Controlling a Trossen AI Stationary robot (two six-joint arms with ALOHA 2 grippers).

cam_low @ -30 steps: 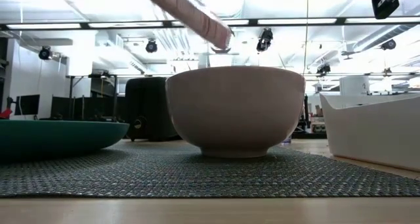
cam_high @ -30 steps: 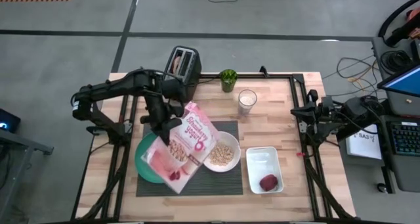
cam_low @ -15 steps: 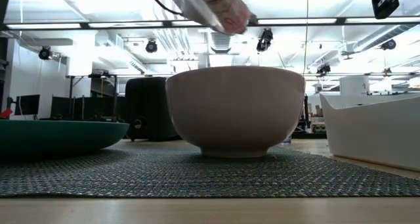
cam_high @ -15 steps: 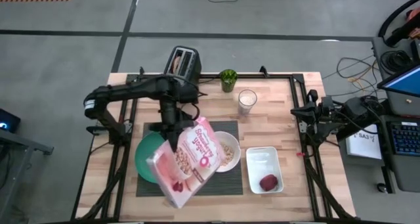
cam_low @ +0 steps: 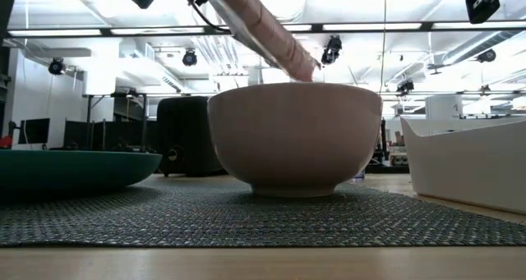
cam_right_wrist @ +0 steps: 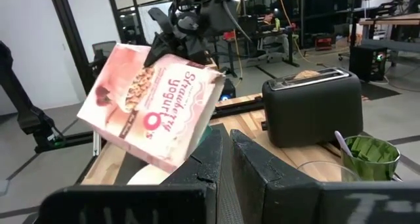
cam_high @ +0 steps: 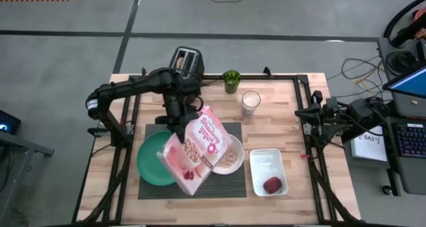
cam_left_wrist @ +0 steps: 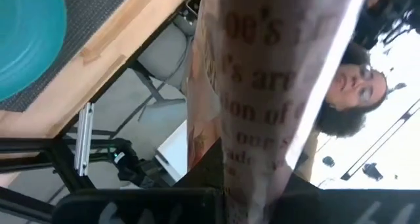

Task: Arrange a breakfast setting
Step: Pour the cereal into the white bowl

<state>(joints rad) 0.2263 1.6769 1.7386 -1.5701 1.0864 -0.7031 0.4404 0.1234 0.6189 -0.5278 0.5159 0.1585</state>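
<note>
my left gripper [cam_high: 178, 124] is clamped on the cereal box [cam_high: 196, 150], tilted above the bowl [cam_high: 229, 159], so i should keep its mouth over the bowl's middle and tip slowly.

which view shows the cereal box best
The right wrist view: the pink cereal box shows its whole printed front, tilted, held by the left gripper. The high view shows it foreshortened over the white bowl; the low view only an edge; the left wrist view a close side panel.
</note>
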